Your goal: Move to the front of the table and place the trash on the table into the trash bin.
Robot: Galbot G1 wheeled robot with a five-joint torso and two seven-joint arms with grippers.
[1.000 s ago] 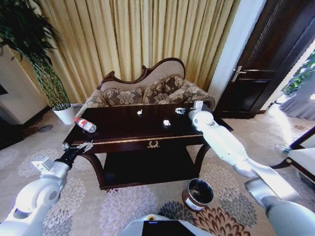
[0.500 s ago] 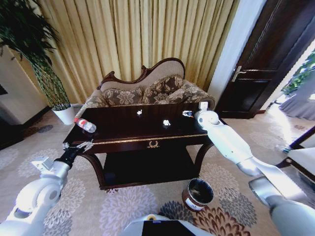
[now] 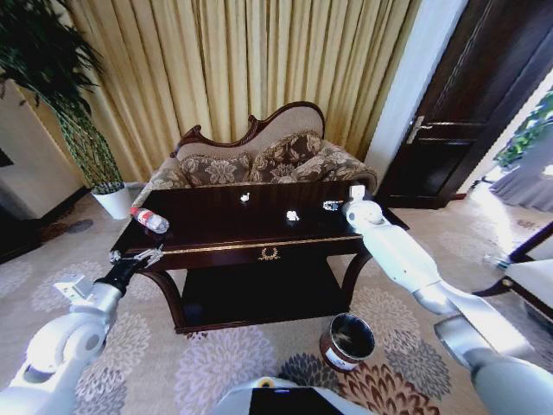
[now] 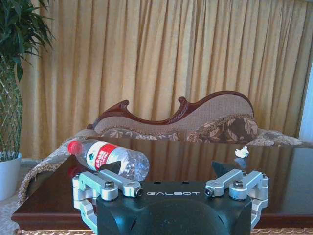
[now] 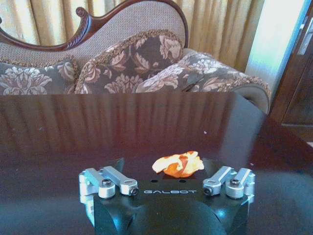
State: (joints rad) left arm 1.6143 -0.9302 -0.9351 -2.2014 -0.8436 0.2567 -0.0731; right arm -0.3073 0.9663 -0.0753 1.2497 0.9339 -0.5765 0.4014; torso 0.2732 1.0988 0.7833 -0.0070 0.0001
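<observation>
The right arm reached long across the table (image 3: 225, 226), stretched out from the shoulder over the front right corner, its wrist held above the right end of the top. The right gripper (image 3: 333, 206) sat low over the wood with its fingers (image 5: 119, 177) spread apart, and an orange-and-white scrap (image 5: 178, 163) lay on the surface between them, not pinched. Two white scraps rested further along the top: one (image 3: 293, 215) near the middle, one (image 3: 244, 197) toward the back edge.

The left arm was bent at the elbow and held low off the table's left front corner, forearm angled up toward the edge. The left gripper (image 3: 136, 258) hung a little higher than the rim, its fingers (image 4: 110, 168) wide apart and gripping nothing. The bottle (image 3: 149, 219) lay on its side on the left end of the top, just beyond that gripper. The bin (image 3: 347, 341) stood upright on the carpet near the right front leg.
</observation>
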